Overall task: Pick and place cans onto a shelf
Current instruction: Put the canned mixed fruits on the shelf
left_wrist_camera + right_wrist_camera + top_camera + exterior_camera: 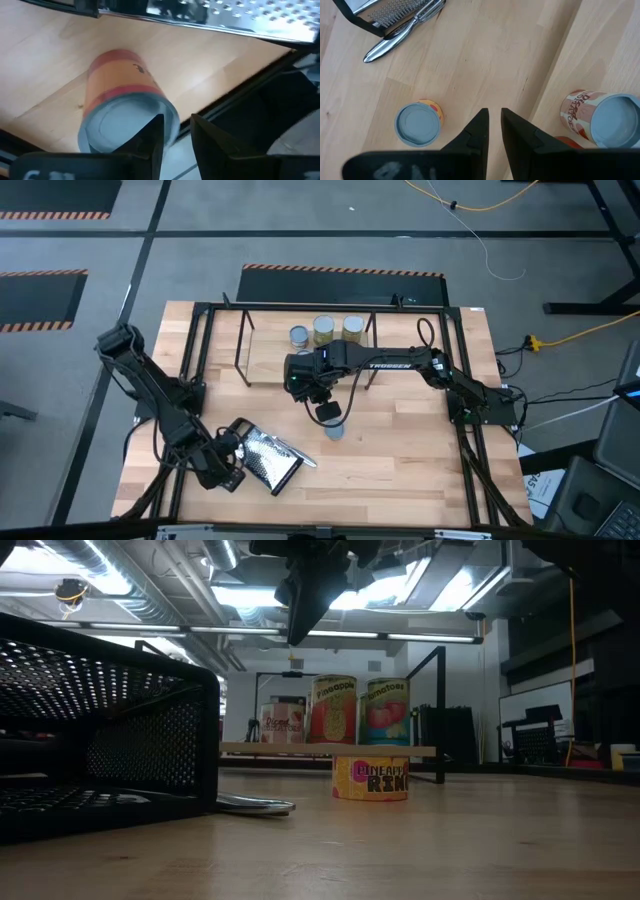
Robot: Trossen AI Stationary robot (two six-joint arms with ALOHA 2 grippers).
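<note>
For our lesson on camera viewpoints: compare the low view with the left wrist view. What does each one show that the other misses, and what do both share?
Only the low view shows the shelf with cans on it. Only the left wrist view shows the blue-grey top of a short pineapple can. Both show the wooden table and the short pineapple can standing on it.

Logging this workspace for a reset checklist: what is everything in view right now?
shelf cans: four, two blue-grey tops and two cream tops, upright on the shelf.
short can: one, blue-grey top, upright on the table below the right claw.
shelf: one, black rods with a light board, far middle of the table.
grater: one, silver with black frame, near left.
table: one, light wood.
left claw: slightly open, empty.
right claw: slightly open, empty, above the table.
</note>
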